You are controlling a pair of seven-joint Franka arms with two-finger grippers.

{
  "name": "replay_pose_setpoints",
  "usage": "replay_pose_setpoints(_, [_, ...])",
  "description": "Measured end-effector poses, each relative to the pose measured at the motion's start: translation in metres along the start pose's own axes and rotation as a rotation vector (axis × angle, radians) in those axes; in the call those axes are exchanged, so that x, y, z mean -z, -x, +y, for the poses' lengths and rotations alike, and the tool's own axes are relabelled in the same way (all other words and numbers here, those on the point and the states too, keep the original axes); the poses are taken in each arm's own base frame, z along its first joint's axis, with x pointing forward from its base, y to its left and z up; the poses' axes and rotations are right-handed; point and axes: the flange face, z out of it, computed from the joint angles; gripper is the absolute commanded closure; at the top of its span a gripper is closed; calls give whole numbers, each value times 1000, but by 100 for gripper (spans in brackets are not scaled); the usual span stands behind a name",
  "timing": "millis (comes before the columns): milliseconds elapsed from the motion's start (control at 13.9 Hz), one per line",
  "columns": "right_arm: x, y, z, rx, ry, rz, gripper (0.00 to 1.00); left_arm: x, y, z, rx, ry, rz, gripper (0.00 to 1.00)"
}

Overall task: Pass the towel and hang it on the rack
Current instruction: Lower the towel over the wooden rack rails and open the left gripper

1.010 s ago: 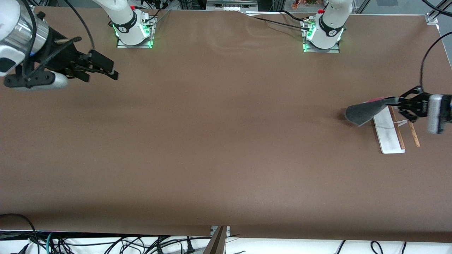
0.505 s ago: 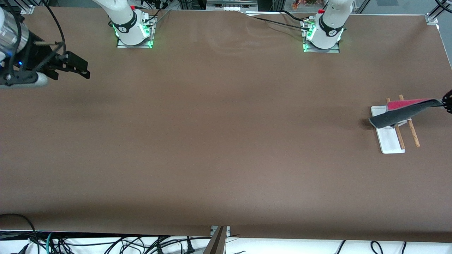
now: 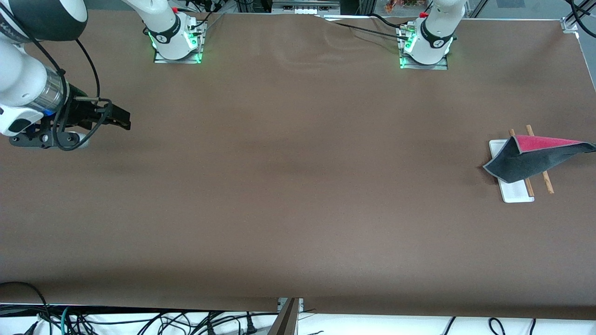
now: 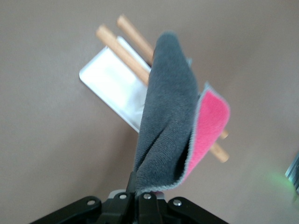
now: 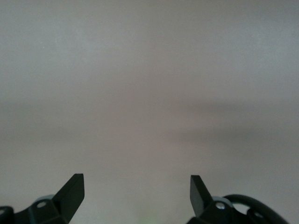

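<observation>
We judge the grasp done: our left gripper point(image 4: 140, 198) clamps the towel point(image 3: 531, 158) over the rack point(image 3: 512, 193), draping remains, while our right gripper point(image 3: 122, 122) waits empty, jaws wide.

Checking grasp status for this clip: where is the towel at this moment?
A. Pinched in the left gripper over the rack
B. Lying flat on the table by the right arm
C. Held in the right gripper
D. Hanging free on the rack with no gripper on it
A: the left gripper is shut on a corner of the towel, which hangs over the rack; the right gripper is open with nothing in it.
</observation>
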Motion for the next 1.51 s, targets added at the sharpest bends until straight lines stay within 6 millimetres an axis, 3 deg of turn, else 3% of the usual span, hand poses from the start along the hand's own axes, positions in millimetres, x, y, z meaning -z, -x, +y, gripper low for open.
replay_pose_setpoints(72, [-2,-1,4,1,0,1,0,-10,2,-7,-2,-3,-14,83])
replay_pose_setpoints(144, [-1,-1,7,1,0,3,0,-17,3,-13,-7,-18,-18,27])
replay_pose_setpoints(216, [0,-1,10,0,0,5,0,-23,4,-19,-18,-30,-18,0])
replay_pose_setpoints(505, [2,-1,13,-1,-1,16,0,-29,3,-25,-32,-44,-17,0])
replay_pose_setpoints(793, [3,-2,13,-2,-2,22,0,-13,-4,-24,-44,-74,-14,0])
replay_pose_setpoints(938, [3,-2,13,-2,-2,25,0,8,-19,-17,-67,-110,-14,0])
replay_pose_setpoints(1154, [4,-3,13,-3,-3,36,0,58,-75,26,-51,-137,-27,0])
replay_pose_setpoints(1515, [5,-4,15,-5,0,40,0,92,-182,121,111,-107,-149,0])
